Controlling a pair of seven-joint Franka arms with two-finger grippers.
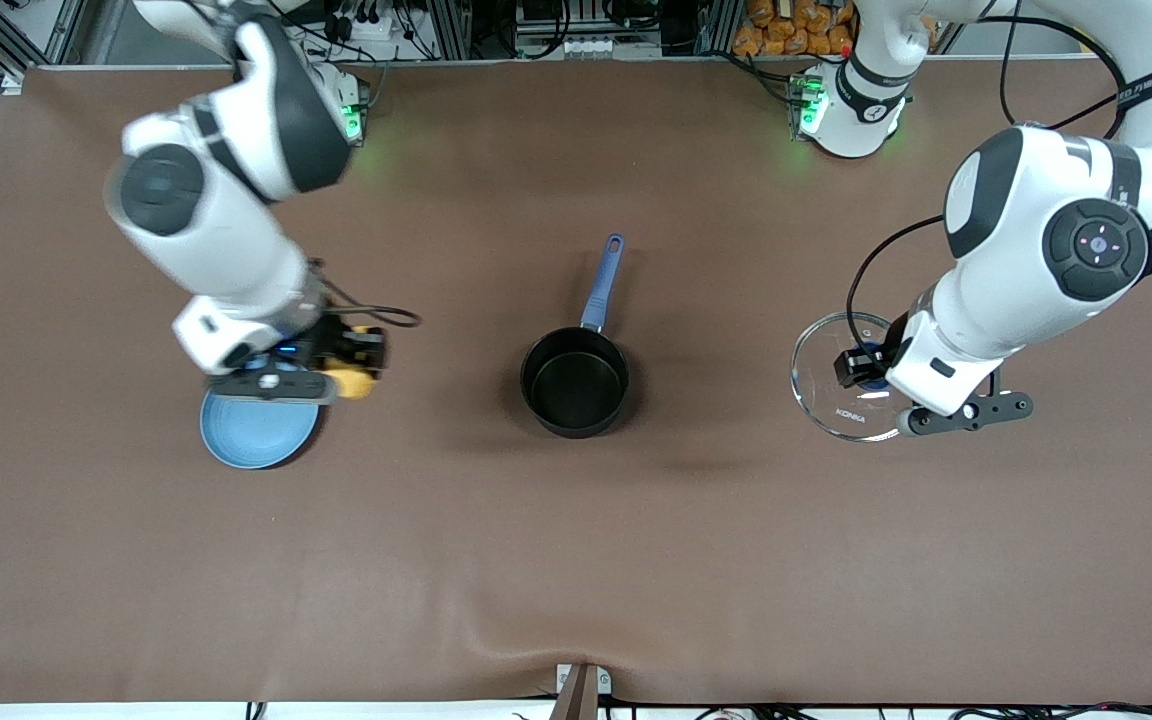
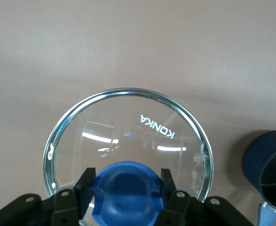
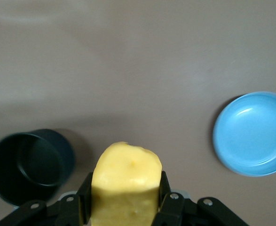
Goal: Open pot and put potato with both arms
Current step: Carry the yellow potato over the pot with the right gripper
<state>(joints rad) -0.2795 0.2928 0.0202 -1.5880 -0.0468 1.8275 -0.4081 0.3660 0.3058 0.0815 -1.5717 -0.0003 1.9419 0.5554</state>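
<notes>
On the brown bench (image 1: 576, 560), a blue plate (image 1: 258, 432) lies nearest, toward the right arm's end. Just above its rim the right claw (image 1: 354, 366) is clamped on the potato (image 3: 125, 181). The lidless pot (image 1: 575, 381) sits mid-bench. Toward the left arm's end, the left claw (image 1: 864, 366) is clamped on the blue knob (image 2: 124, 190) of the glass lid (image 2: 128, 141).

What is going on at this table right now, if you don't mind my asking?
Two arms are loading a pot. The left hand is shut on the blue knob of the glass lid, holding it toward the left arm's end of the table, so the black pot stands open in the middle. The right hand grips the yellow potato in the air by the blue plate. Nothing is in the pot yet.
</notes>
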